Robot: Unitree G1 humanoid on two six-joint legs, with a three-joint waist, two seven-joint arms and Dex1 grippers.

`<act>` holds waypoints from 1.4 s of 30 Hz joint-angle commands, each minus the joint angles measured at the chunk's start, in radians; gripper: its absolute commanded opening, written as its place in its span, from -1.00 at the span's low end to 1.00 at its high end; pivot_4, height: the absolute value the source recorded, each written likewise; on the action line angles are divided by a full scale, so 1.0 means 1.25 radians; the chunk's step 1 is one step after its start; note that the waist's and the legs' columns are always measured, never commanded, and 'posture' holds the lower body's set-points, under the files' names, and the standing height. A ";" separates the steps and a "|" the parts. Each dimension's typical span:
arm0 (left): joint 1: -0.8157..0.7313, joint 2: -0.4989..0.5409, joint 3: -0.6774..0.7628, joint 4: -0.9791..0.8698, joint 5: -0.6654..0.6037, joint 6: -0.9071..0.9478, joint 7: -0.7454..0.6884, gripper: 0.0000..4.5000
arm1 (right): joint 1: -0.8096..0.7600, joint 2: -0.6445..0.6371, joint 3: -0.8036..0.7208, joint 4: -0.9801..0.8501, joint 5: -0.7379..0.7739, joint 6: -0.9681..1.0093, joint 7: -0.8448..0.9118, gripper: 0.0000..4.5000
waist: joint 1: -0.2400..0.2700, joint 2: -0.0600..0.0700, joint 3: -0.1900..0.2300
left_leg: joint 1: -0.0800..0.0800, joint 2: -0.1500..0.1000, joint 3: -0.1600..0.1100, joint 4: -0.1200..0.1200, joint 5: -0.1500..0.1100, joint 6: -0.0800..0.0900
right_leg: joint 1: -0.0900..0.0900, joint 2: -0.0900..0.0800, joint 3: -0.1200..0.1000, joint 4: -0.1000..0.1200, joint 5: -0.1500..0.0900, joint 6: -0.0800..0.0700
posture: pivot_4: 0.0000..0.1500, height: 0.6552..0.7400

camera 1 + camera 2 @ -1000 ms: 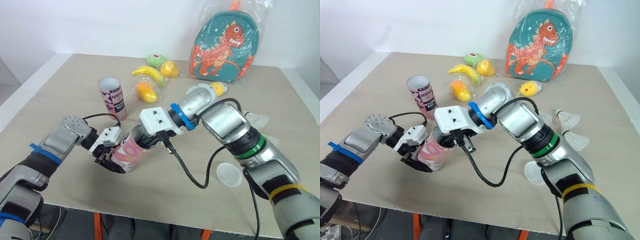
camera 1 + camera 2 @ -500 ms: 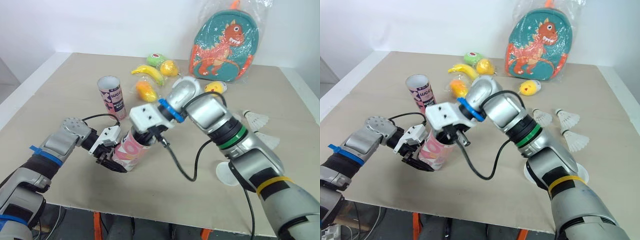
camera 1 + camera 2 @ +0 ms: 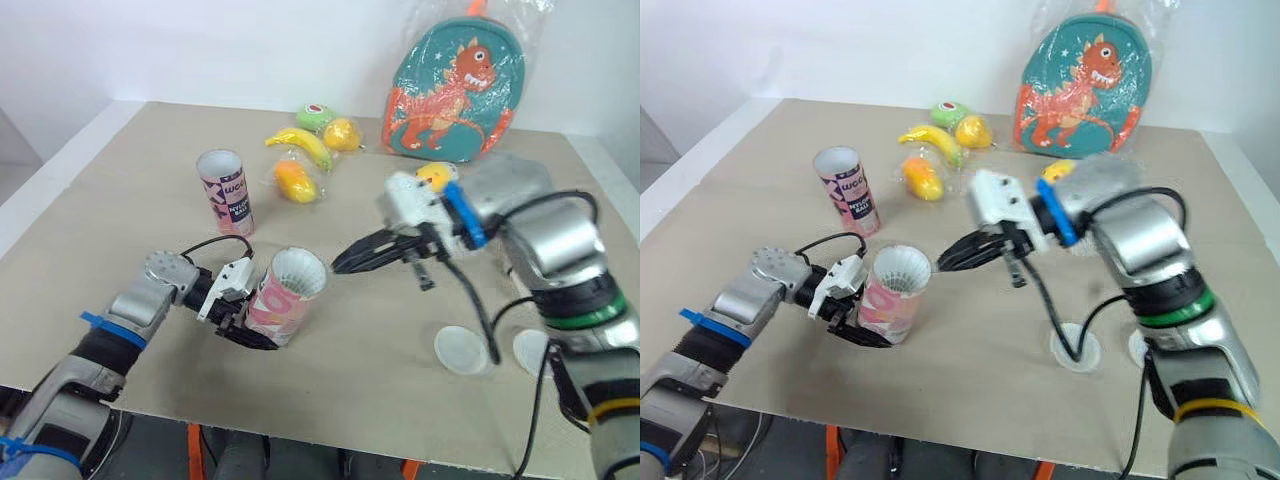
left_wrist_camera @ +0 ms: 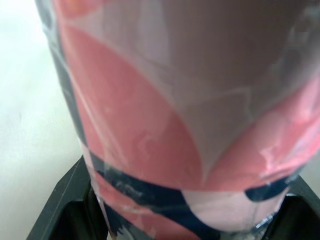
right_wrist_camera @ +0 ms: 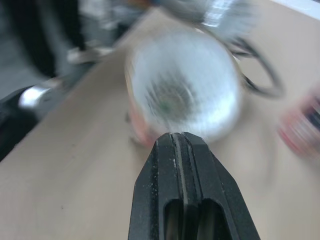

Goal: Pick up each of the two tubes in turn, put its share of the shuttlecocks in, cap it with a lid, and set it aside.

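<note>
The right gripper (image 3: pixel 343 265) has drawn back out of the mouth of the pink tube (image 3: pixel 283 303) and now hangs just beside its rim, apart from it, while the tube stays near the front of the table (image 3: pixel 120 170), left of centre. The tube's base is hidden behind the left gripper (image 3: pixel 246 326), so whether it touches the table cannot be told. In the left wrist view its mouth is cut off, and the right wrist view is smeared. The tube's long axis leans, with the open mouth up and towards the robot's right and the base low. The white feathers of a shuttlecock (image 5: pixel 182 95) fill the mouth. The left arm lies low over the table and its fingers clamp the tube's lower part. The right arm bends at the elbow, its wrist turned leftward, its fingers pressed together and empty, aimed at the mouth. Behind, the second tube (image 3: pixel 225 190) stands upright. Two lids (image 3: pixel 460 350) lie flat by the right arm.
</note>
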 commanded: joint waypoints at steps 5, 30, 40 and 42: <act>0.085 -0.075 0.047 -0.092 -0.010 -0.067 0.058 0.35 | 0.391 -0.149 -0.314 -0.163 0.049 0.107 -0.122 -0.98 | -0.004 0.000 0.000 | 0.001 0.000 0.000 -0.001 0.000 0.000 | 0.001 0.000 0.000 0.000 0.000 0.000 | 1.00 1.00; 0.040 -0.259 0.018 0.205 0.096 -0.309 0.065 0.35 | 0.444 -0.215 -0.115 0.160 -0.150 -0.065 -0.094 0.42 | -0.011 0.003 -0.001 | 0.007 -0.002 0.007 -0.001 0.010 0.005 | 0.006 -0.002 0.007 -0.005 0.007 0.012 | 1.00 1.00; 0.047 -0.250 0.012 0.141 0.090 -0.176 0.048 0.35 | 0.449 -0.228 -0.080 0.205 -0.197 -0.113 -0.051 0.05 | -0.012 0.003 -0.001 | 0.006 -0.002 0.008 -0.002 0.009 0.004 | 0.006 -0.002 0.008 -0.005 0.006 0.012 | 1.00 1.00; 0.042 -0.246 0.012 0.133 0.085 -0.147 0.038 0.35 | 0.451 -0.226 -0.084 0.188 -0.186 -0.102 -0.042 -0.36 | -0.012 0.003 -0.001 | 0.006 -0.002 0.008 -0.002 0.009 0.004 | 0.006 -0.002 0.008 -0.005 0.006 0.012 | 1.00 1.00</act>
